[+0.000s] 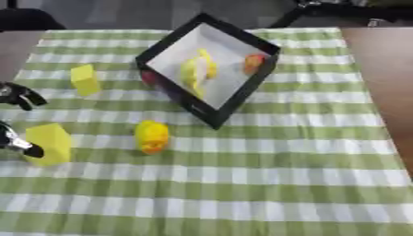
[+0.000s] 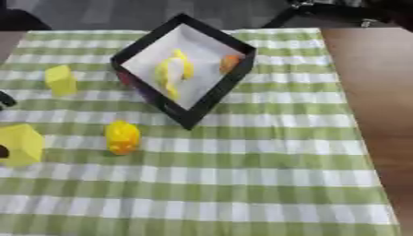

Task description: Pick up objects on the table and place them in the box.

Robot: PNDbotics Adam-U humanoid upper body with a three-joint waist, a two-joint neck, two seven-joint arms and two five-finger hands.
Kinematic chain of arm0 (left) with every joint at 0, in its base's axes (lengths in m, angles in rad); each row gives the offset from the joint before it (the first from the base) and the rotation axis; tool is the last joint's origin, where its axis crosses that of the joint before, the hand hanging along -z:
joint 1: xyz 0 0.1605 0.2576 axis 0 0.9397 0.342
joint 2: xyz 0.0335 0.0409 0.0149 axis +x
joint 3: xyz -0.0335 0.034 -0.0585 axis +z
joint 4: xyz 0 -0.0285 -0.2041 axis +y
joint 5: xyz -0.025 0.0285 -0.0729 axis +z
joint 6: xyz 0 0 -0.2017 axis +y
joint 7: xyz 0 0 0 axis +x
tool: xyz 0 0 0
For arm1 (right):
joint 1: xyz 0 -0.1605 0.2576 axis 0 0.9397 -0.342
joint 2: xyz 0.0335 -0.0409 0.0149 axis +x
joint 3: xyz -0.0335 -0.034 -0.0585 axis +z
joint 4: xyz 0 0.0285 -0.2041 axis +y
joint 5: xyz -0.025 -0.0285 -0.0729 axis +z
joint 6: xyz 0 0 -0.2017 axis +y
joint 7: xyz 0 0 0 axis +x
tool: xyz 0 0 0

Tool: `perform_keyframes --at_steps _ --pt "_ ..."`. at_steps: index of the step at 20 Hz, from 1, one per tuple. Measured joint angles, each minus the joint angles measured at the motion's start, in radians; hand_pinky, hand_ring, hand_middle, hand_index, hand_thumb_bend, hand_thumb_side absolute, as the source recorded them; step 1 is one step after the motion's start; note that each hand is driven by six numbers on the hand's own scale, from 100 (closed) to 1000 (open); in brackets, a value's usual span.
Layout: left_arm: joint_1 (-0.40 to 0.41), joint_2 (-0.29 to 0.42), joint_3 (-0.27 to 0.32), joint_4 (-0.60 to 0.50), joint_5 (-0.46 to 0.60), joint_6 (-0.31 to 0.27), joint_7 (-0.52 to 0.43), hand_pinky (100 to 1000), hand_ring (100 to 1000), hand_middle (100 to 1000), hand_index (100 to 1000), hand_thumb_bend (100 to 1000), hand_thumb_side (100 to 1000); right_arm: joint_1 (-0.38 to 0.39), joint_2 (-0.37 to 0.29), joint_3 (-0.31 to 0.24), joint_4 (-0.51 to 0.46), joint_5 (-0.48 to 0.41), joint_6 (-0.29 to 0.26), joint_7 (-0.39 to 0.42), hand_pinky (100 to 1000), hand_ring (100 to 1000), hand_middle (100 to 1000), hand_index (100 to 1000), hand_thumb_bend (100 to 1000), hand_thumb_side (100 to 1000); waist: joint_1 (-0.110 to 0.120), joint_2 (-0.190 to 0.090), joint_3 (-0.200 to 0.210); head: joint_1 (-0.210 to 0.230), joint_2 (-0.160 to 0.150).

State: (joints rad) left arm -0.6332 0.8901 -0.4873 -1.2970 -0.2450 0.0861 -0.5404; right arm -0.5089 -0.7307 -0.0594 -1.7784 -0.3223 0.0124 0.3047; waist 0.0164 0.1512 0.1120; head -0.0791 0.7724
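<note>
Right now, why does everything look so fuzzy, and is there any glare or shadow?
Left eye view: soft all over, the yellow toy a blob, the left hand smeared by the yellow block. Right eye view: equally blurred; the box floor is bright but not glaring, only faint shadows on the cloth.

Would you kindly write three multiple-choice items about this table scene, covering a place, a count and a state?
1. Where is the yellow duck-shaped toy?
A. in the box
B. on the checked cloth, nearer than the box
C. on bare wood

2. How many yellow blocks lie outside the black-rimmed box?
A. none
B. two
C. four

3. The robot's left hand is
A. beside the larger yellow block
B. inside the box
C. on the toy

B: it lies on the cloth. B: that block and a smaller block. A: at the left edge.
</note>
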Motion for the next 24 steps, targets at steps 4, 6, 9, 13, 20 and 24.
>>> perform_keyframes --at_steps 4,6,9,13,20,24 --pt "-0.004 -0.025 -0.008 0.023 -0.021 -0.022 -0.017 933 808 798 844 869 202 0.000 0.000 -0.002 0.000 0.000 0.000 0.000 1000 794 689 838 134 417 0.000 0.000 -0.001 0.003 0.000" --pt "-0.005 -0.032 -0.010 0.031 -0.033 -0.030 -0.025 923 801 795 842 853 182 0.000 0.001 -0.002 0.001 0.000 0.000 0.000 1000 794 689 838 133 418 0.000 0.000 -0.001 0.005 0.000" --pt "-0.007 -0.042 -0.010 0.042 -0.048 -0.036 -0.032 882 775 775 828 793 146 0.002 0.001 -0.002 0.003 0.000 0.000 0.000 1000 794 690 838 131 420 0.000 0.000 -0.001 0.006 0.000" --pt "-0.016 -0.056 -0.016 0.054 -0.052 -0.036 -0.038 838 727 695 777 710 100 0.005 0.005 -0.002 0.006 0.000 0.000 0.000 1000 794 690 838 130 421 0.000 0.000 -0.001 0.006 0.000" --pt "-0.029 -0.063 -0.019 0.048 -0.049 -0.026 -0.065 738 580 540 631 456 100 0.007 0.008 -0.002 0.009 0.000 0.001 0.000 1000 794 690 839 129 421 0.000 0.000 -0.001 0.007 0.000" --pt "-0.061 -0.044 0.000 -0.013 -0.043 -0.020 -0.056 718 542 507 593 449 100 0.007 0.008 -0.002 0.012 0.000 0.001 -0.001 1000 794 689 839 128 420 0.000 0.000 -0.003 0.003 0.000"
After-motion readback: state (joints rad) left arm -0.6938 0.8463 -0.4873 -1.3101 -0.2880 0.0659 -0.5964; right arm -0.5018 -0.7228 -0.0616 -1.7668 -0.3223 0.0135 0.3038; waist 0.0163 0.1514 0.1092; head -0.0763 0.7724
